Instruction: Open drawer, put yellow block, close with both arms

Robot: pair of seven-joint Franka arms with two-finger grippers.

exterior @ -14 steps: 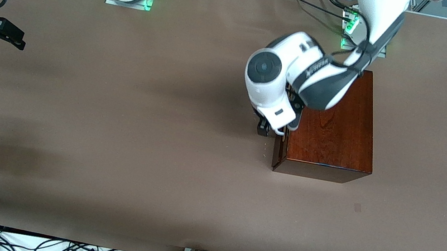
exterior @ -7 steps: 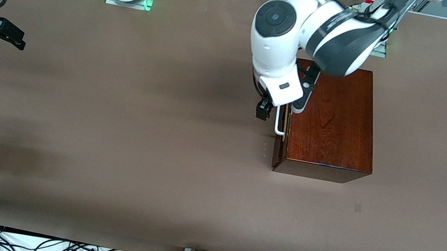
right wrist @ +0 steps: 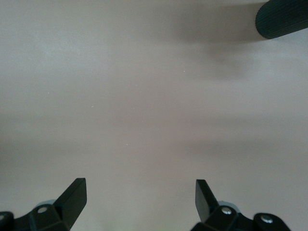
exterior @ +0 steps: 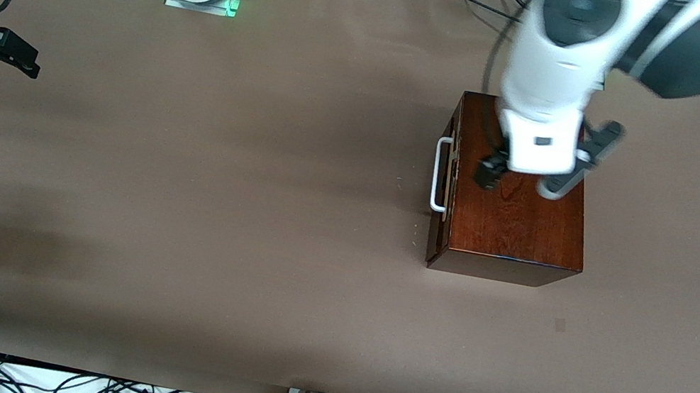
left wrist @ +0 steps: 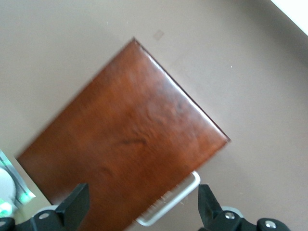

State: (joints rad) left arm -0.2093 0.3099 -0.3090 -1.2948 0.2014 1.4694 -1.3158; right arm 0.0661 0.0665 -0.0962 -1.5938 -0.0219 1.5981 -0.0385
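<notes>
Since the earlier frames the left arm is swinging up and away from the front of the drawer, and its left gripper [exterior: 517, 177], which was down at the handle, is now hanging over the top of the wooden box [exterior: 520, 212]. Nothing else on the tabletop [exterior: 212, 201] is changing place.

Going from largest to smallest: the brown tabletop is lying bare apart from the box, which is sitting toward the left arm's end. The left arm is blurring with motion above it. The right arm is waiting at its own end of the tabletop, with the right gripper [exterior: 15, 54] hovering over bare surface, jaws spread wide and holding nothing, as the right wrist view [right wrist: 139, 197] is showing. The left gripper is also spread, empty, with the box top lying between its fingers [left wrist: 77, 204] in the left wrist view. The drawer [exterior: 447, 170] is sitting pushed in, or very nearly so, and its white handle [exterior: 440, 173] is standing free of any contact. The yellow block is not showing in any view; whether it is already inside the drawer cannot be told.

Judging by the shut drawer and both grippers empty and clear, the closing step is looking finished and the left arm is retreating. The next move is probably only calling for the arm to pull back to rest without brushing the box.

No brand, label or writing is legible here.
</notes>
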